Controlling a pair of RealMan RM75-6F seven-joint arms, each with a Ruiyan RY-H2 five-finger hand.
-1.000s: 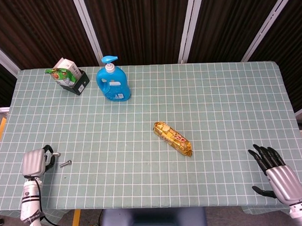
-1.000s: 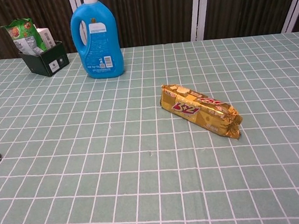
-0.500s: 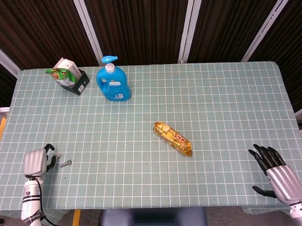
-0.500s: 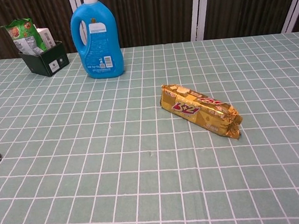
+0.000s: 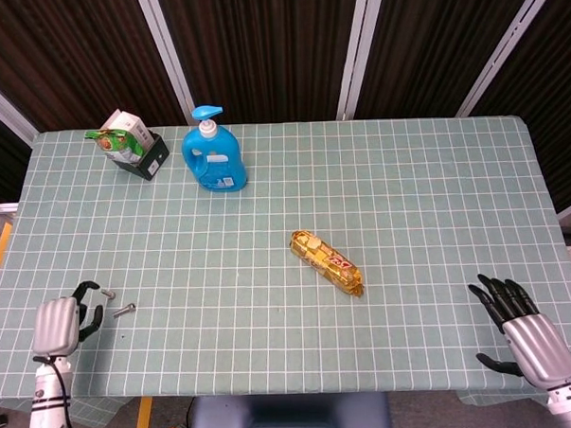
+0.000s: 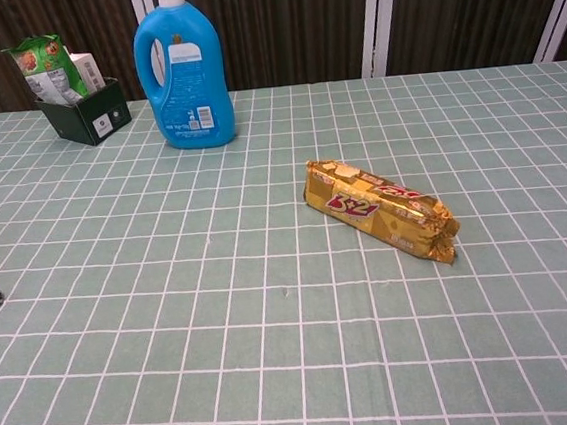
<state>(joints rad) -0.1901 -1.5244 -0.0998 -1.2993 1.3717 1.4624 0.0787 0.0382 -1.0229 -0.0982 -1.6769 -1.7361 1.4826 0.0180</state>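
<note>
Bolts (image 5: 125, 308) beside the empty, fingers-apart left robot hand (image 5: 61, 322); right robot hand (image 5: 523, 334) likewise; chest view shows neither.

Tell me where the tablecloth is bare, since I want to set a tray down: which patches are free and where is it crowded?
Free: the wide right half between the gold snack pack and the right robot hand, and the middle between the blue bottle and the snack pack. Crowded: the far left corner, with the black box of packets beside the bottle, and the near left, with small bolts by the left robot hand.
</note>
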